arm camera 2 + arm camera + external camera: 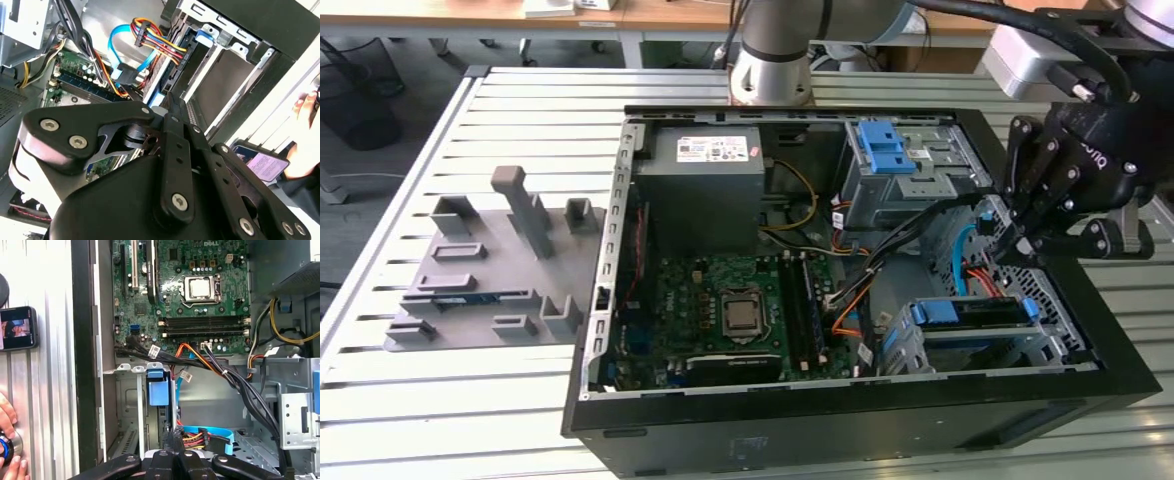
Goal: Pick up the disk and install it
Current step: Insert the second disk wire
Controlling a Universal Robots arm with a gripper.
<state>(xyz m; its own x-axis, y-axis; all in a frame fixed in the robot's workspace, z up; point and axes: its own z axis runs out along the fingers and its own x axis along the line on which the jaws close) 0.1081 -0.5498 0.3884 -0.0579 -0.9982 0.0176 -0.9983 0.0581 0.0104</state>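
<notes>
A robot arm's black gripper (pixel 1025 243) hangs over the open computer case (pixel 854 420) on the slatted metal desk (pixel 454 400), poised above the bay at the exterior view's right where the disk (pixel 970 312) sits in the grey metal cage near the case's front corner. From the exterior view the disk shows as a flat dark slab edged in blue plastic, its carrier frame bright against the metal around it; in the first wrist view the blue tab of that frame (pixel 158 390) stands out beside a vertical metal rail, with a bundle of coloured cables (pixel 200 432) just next to it. The gripper's fingers (pixel 172 442) appear drawn close together and hold nothing, their tips just above the disk's edge; whether they touch it cannot be told. The green motherboard (pixel 734 310) lies in the middle of the case, a grey power supply box (pixel 710 175) sits at the far corner, and a second drive cage with blue latches (pixel 897 155) stands beyond the gripper. A grey moulded fixture (pixel 487 270) rests on the desk at the exterior view's left. A person's hand (pixel 7 440) and a phone (pixel 17 328) are beside the case.
</notes>
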